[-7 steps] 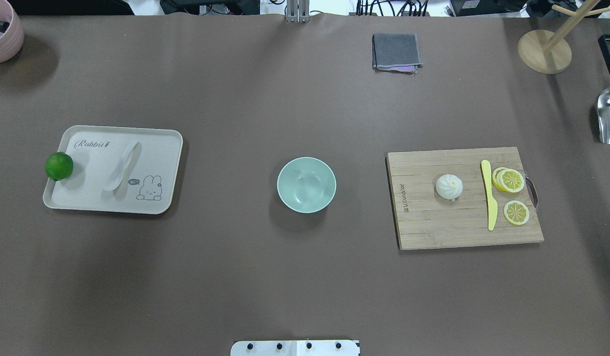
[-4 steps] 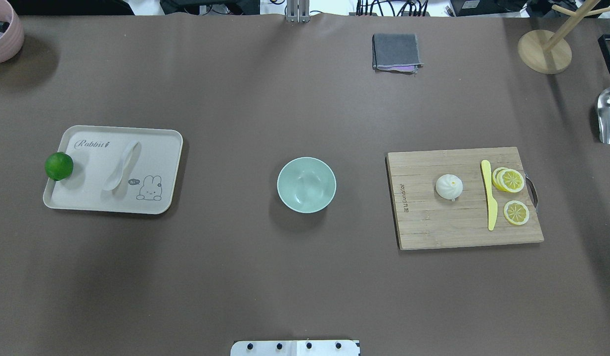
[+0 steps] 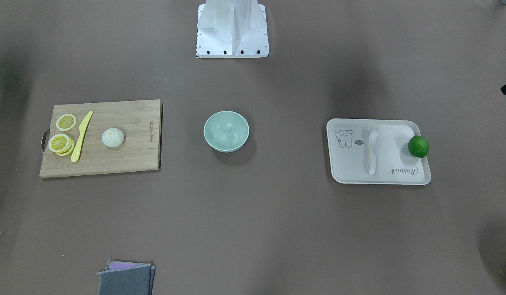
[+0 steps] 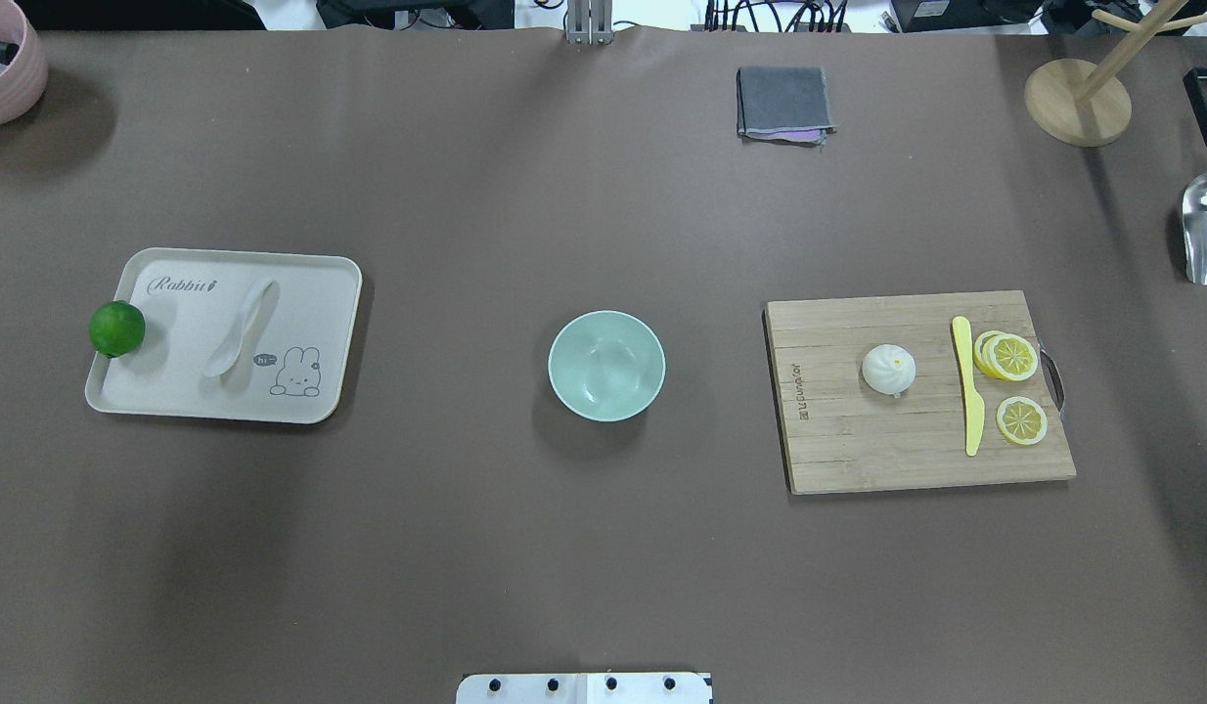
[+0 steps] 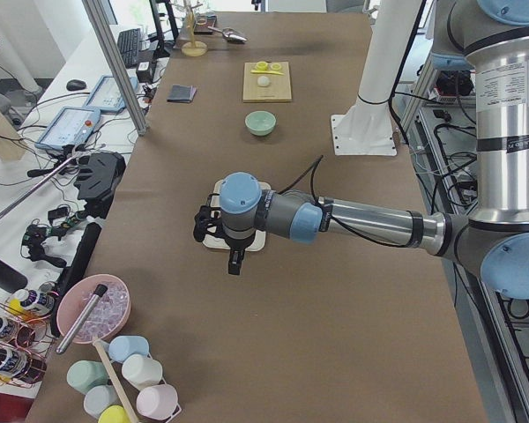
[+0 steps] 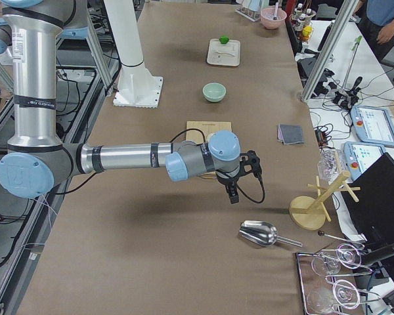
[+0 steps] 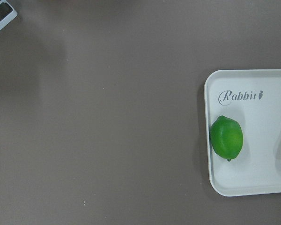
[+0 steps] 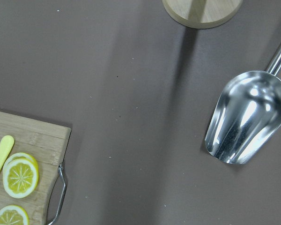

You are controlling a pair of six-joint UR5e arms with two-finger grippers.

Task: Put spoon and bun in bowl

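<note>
In the front-facing view the round mint-green bowl (image 3: 226, 131) stands mid-table (image 3: 253, 225). The pleated white steamed bun (image 3: 113, 137) lies left of it on a bamboo board (image 3: 142, 155), and the glossy white soup spoon (image 3: 372, 153) lies right of it on a cream tray (image 3: 390, 141). In the side views the left end effector (image 5: 235, 260) and the right end effector (image 6: 231, 191) hang above the table, and both are wide open.

Bare table (image 4: 467, 244) is surrounding the bowl (image 4: 605, 365); knife (image 4: 967, 381) is lying near the bun (image 4: 888, 369), lime (image 4: 116, 329) is sitting apart from spoon (image 4: 240, 328).
</note>
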